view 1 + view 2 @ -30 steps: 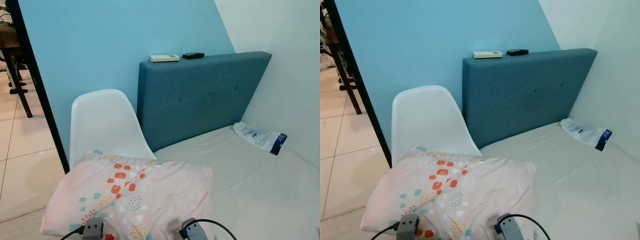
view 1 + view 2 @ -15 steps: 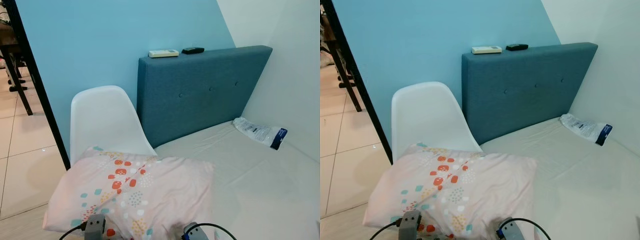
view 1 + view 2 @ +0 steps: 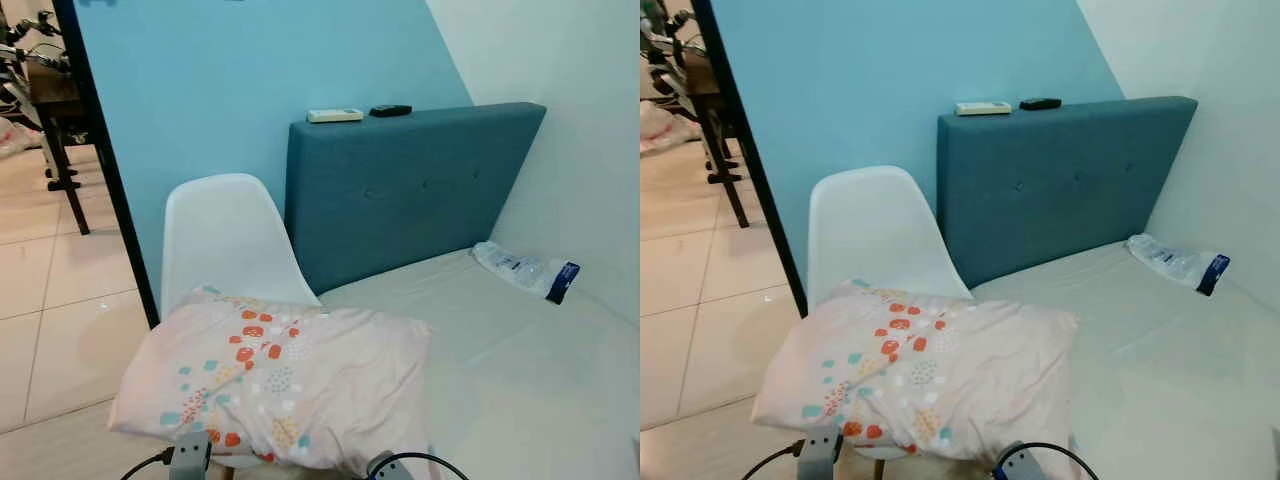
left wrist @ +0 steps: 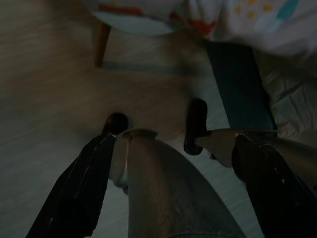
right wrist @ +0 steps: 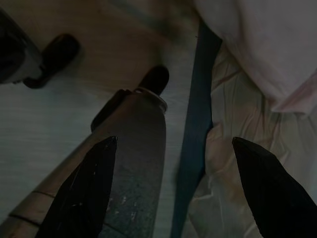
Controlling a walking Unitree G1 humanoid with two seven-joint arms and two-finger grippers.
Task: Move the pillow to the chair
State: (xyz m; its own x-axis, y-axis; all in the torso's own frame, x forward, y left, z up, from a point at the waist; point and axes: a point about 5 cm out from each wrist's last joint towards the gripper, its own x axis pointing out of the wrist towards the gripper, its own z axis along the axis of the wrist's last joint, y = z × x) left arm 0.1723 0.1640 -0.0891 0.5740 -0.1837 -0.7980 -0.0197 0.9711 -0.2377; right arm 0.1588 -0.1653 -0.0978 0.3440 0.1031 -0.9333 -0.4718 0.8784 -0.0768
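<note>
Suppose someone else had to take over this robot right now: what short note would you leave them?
Left gripper: open, holding nothing, hanging low and pointing at the floor.
Right gripper: open, holding nothing, low beside the bed's edge.
Pillow: lies across the white chair seat, its right end reaching over onto the bed.
Done: pillow looks released onto the chair.
Left: judging by the overhang, perhaps nudge it fully onto the seat; otherwise nothing.

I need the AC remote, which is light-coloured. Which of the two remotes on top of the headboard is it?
The white remote, the one nearer the chair; the other remote beside it is black.
</note>
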